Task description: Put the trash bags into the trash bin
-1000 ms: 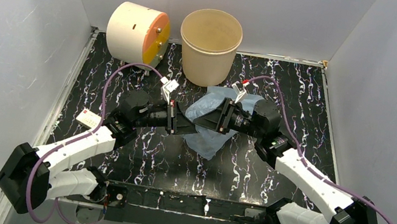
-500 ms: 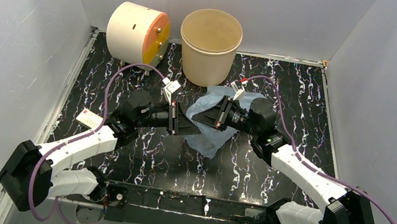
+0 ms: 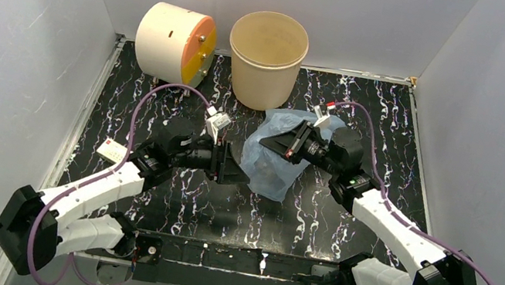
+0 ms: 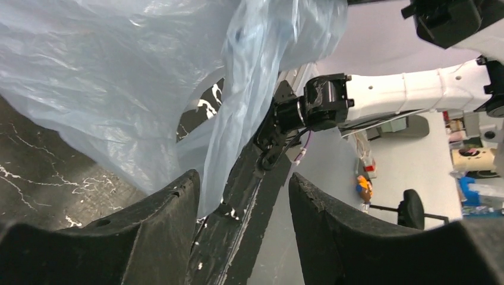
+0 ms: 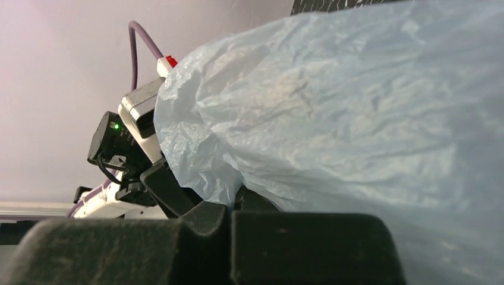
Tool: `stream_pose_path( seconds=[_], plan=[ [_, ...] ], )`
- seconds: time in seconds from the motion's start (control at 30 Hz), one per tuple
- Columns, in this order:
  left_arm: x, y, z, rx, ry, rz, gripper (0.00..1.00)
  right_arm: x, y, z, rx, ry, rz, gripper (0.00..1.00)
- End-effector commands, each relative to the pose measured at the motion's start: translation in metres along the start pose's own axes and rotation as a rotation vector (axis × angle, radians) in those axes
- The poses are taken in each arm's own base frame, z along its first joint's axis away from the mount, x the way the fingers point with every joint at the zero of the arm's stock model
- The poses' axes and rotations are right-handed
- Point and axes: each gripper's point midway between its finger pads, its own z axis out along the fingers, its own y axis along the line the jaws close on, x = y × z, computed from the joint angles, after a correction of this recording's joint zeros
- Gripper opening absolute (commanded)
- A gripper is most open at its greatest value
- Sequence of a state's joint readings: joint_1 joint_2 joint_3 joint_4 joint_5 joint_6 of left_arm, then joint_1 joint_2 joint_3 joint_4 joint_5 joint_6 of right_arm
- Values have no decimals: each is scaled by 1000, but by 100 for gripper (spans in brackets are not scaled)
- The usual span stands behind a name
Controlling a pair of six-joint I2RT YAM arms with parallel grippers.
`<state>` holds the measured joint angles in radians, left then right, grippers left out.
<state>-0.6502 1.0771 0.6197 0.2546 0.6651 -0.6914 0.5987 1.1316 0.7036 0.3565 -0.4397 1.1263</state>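
Note:
The trash bag [image 3: 274, 168], pale blue and crinkly, hangs bunched over the middle of the dark marbled table. My right gripper [image 3: 267, 145] is shut on a fold of its upper edge. In the right wrist view, the plastic [image 5: 356, 119] billows out from the closed right gripper [image 5: 230, 208]. My left gripper [image 3: 241, 174] stands open at the bag's lower left. In the left wrist view a strip of the bag [image 4: 119, 89] hangs beside the left gripper's [image 4: 242, 178] left finger [image 4: 160, 219], and nothing is pinched. The tan trash bin [image 3: 262, 85] stands upright behind the bag, its mouth open.
A cream drum with an orange face [image 3: 173, 38] lies on its side left of the bin. A small white card box [image 3: 112, 151] sits by the left arm near the table's left edge. Grey walls close in the left, back and right sides.
The left gripper has opened, let go of the bag and sunk a little. The right gripper has shut on the bag and moved it toward the back right.

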Motion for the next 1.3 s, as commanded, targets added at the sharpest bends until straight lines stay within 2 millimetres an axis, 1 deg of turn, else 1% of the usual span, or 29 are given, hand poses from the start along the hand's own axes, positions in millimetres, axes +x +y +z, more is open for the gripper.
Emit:
stream_pose_path(
  seconds=[0.0, 0.13, 0.3, 0.37, 0.43, 0.53, 0.6, 0.63, 0.73, 0.77, 0.8, 0.87, 0.97, 1.1, 1.17, 1.27],
  plan=[
    [-7, -11, -7, 13, 0, 122, 55, -5, 5, -9, -24, -11, -1, 0],
    [-15, -7, 1, 8, -31, 108, 54, 3, 4, -11, -30, 30, 18, 0],
    [-24, -5, 7, 17, -78, 105, 53, 6, 5, -13, -40, 43, 21, 0],
    [-26, -8, 8, 41, -87, 107, 53, 5, 6, -13, -43, 42, 20, 0],
    [-24, -11, 9, 65, -75, 110, 50, 5, 6, -14, -45, 41, 21, 0],
    [-17, -12, 11, 93, -38, 105, 41, 3, 8, -14, -52, 38, 25, 0],
    [-12, -14, 11, 112, -17, 100, 26, 3, 10, -14, -61, 38, 24, 0],
    [-11, -15, 11, 120, -15, 102, 21, 2, 11, -14, -63, 37, 24, 0],
    [-10, -11, 8, 98, -24, 109, 2, 2, 10, -13, -63, 40, 23, 0],
    [-12, -11, 7, 90, -34, 111, 0, 3, 10, -13, -63, 47, 23, 0],
    [-15, -10, 7, 79, -53, 114, 0, 4, 11, -14, -66, 56, 21, 0],
    [-21, -10, 6, 69, -94, 114, 0, 9, 11, -14, -74, 84, 18, 6],
    [-30, -12, 6, 68, -144, 109, 0, 16, 14, -17, -92, 133, -4, 19],
    [-35, -15, 6, 83, -173, 99, 0, 28, 19, -24, -116, 201, -11, 36],
    [-34, -15, 6, 89, -174, 93, 0, 32, 20, -27, -125, 216, 2, 42],
    [-35, -19, 5, 106, -177, 90, 0, 34, 21, -30, -128, 219, 17, 46]
  ],
)
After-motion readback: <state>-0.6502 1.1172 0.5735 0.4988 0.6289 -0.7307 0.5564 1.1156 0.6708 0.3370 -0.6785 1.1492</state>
